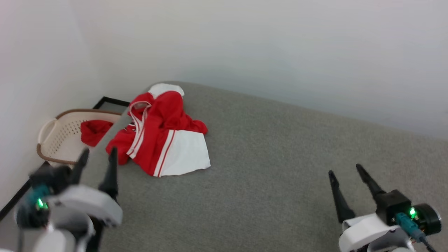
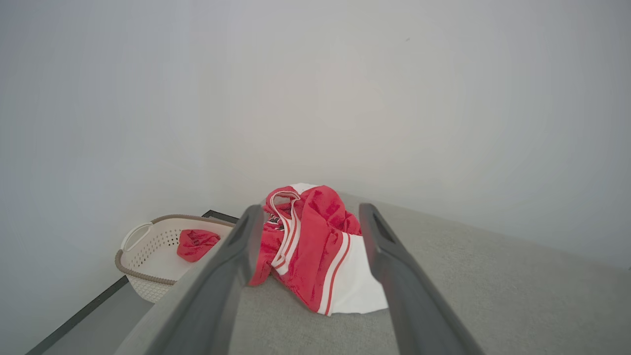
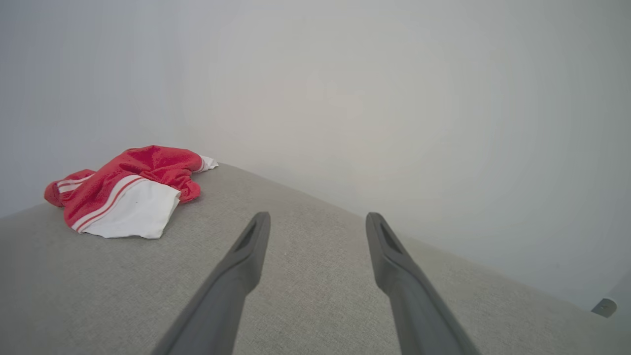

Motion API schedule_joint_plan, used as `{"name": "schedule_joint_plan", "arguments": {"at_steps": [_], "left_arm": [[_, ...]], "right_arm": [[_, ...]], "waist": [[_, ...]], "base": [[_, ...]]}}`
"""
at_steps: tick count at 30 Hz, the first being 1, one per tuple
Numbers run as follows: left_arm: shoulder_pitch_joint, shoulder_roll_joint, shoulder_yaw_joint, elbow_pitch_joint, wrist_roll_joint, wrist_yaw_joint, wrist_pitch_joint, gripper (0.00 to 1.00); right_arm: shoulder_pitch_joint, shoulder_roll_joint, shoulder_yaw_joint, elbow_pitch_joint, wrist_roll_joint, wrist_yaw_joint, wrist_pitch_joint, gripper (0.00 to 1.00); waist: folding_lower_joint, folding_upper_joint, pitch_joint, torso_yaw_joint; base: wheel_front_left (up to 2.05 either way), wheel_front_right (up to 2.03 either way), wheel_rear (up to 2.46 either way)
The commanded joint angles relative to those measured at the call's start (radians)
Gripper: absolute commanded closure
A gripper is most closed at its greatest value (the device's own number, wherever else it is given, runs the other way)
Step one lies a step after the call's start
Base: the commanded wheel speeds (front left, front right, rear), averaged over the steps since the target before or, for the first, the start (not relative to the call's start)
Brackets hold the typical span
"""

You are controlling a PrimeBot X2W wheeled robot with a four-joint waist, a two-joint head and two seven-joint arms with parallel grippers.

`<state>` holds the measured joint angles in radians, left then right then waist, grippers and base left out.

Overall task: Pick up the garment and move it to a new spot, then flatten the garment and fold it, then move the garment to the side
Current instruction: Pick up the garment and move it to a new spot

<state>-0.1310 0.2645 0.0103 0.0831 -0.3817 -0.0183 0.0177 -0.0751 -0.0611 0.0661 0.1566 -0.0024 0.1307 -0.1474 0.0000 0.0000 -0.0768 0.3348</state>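
The garment [image 1: 164, 140] is lying crumpled near the far left corner of a grey cloth-covered surface [image 1: 280, 157], which may be a desk or a bed; the pictures are not settling that. Its red body is bunching up in folds. A white sleeve with red-and-white striped trim is spreading flat toward the robot, and another bit of white is peeking out at the far end. A trace of dark lettering is showing among the folds at the left, too small to read.

The left claw [image 1: 99, 152] is hovering at the near left edge of the surface, its two dark fingers standing apart and gripping nothing. The tips are pointing toward the garment, near it but not touching. In the left wrist view the garment is sitting farther along, framed between the two spread fingers. The right claw [image 1: 344, 170] is hanging over bare grey cloth at the near right, well apart from the garment, its fingers likewise spread wide and empty.

Off the left edge and lower down, a cream perforated basket [image 1: 63, 140] with a brown rim is standing against the pale wall [image 1: 245, 42]. A small plain red cloth [image 1: 92, 131] is lying inside it.
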Motion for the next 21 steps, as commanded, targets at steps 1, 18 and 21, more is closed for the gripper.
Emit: {"name": "schedule_joint_plan", "arguments": {"at_steps": [1, 18, 21], "left_arm": [[-0.034, 0.014, 0.005, -0.008, -0.014, -0.01, 0.024, 0.0], [-0.553, 0.21, 0.066, 0.21, -0.221, -0.041, 0.503, 0.0], [-0.605, 0.233, 0.056, 0.28, -0.227, -0.034, 0.568, 0.0]], "right_arm": [[-0.02, -0.01, -0.006, -0.011, -0.007, 0.0, 0.003, 0.0], [-0.181, -0.087, -0.017, -0.174, -0.007, 0.0, 0.046, 0.0], [-0.21, -0.095, -0.01, -0.184, -0.003, 0.0, 0.042, 0.0]], "waist": [[0.0, 0.0, 0.061, -0.049], [0.0, 0.0, 0.47, -0.226], [0.0, 0.0, 0.52, -0.251]], "base": [[0.0, 0.0, 0.0], [0.0, 0.0, 0.0], [0.0, 0.0, 0.0]]}}
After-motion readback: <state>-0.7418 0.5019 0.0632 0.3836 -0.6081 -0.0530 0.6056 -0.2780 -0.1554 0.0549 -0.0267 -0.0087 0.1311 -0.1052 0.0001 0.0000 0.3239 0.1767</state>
